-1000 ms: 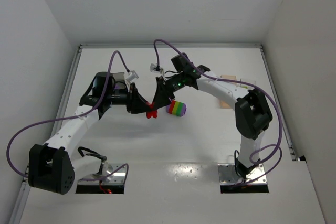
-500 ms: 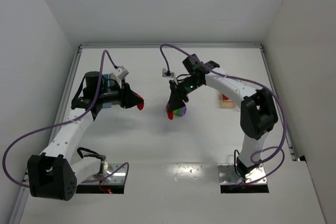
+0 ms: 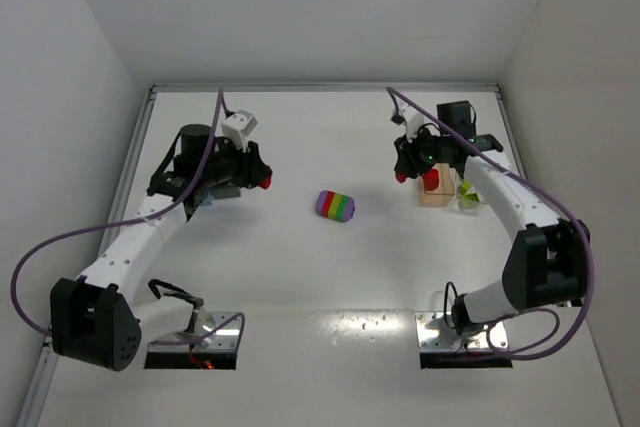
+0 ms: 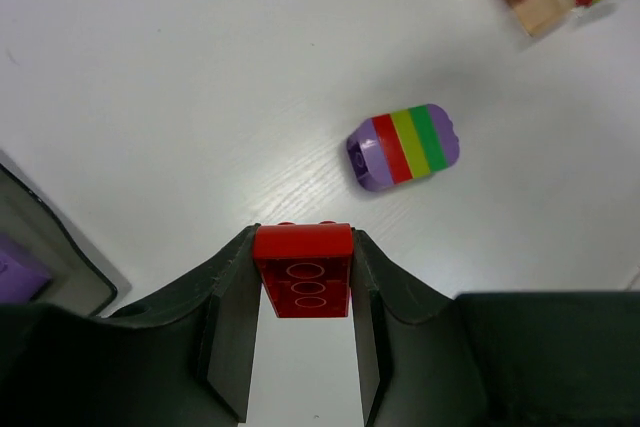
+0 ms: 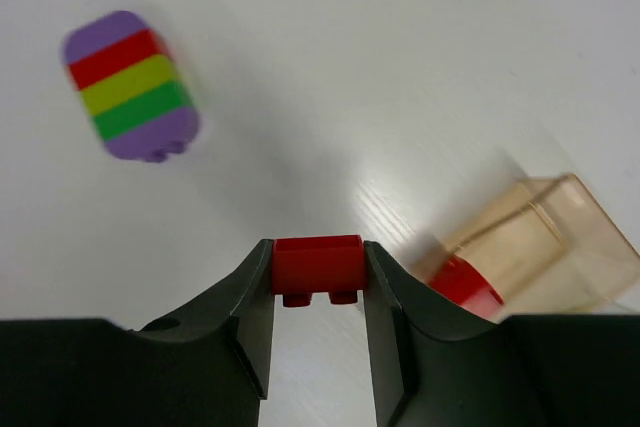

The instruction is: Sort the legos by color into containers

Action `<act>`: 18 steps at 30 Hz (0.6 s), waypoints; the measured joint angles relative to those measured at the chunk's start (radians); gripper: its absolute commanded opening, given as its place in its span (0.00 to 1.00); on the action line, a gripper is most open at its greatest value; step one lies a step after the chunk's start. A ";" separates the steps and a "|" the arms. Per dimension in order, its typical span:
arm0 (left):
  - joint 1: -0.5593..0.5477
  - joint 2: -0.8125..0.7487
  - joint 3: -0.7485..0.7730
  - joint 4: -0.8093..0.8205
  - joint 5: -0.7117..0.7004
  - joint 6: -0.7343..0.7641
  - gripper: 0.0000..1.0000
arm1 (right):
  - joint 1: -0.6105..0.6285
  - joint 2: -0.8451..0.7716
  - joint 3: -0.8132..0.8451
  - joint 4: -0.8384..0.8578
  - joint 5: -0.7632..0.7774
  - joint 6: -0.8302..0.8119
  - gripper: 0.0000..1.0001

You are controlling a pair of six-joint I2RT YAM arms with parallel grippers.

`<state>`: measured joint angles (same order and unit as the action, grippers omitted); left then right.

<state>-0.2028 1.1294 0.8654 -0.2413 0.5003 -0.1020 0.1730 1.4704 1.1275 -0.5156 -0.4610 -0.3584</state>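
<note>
Your right end effector (image 3: 403,173) is clamped shut on a small red plastic brick (image 5: 318,265), long axis spanning the jaws. It hangs just beside the translucent peach-orange rectangular bin (image 5: 575,217), which lies to its right and already holds a red piece (image 5: 462,285). This arm is the nearer one. Your left end effector (image 3: 262,180) is likewise closed on a second red brick (image 4: 303,282), well apart from that bin, by the dark grey bin (image 4: 60,247). A second ago both arms met at the rainbow-striped stacked cluster (image 3: 336,205) mid-surface; they have since swung apart.
</note>
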 measured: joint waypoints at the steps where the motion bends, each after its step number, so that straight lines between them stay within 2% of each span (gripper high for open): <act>1: -0.018 0.017 0.020 0.001 -0.030 0.001 0.02 | -0.018 0.000 -0.011 0.022 0.025 0.003 0.02; 10: -0.214 0.181 0.271 -0.074 -0.183 0.066 0.02 | -0.148 0.132 0.000 0.181 0.146 0.088 0.02; 18: -0.261 0.294 0.383 -0.093 -0.210 0.072 0.02 | -0.204 0.205 0.020 0.288 0.190 0.150 0.02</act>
<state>-0.4633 1.4239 1.2484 -0.3340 0.2905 -0.0299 -0.0307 1.6752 1.1473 -0.2276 -0.2707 -0.2085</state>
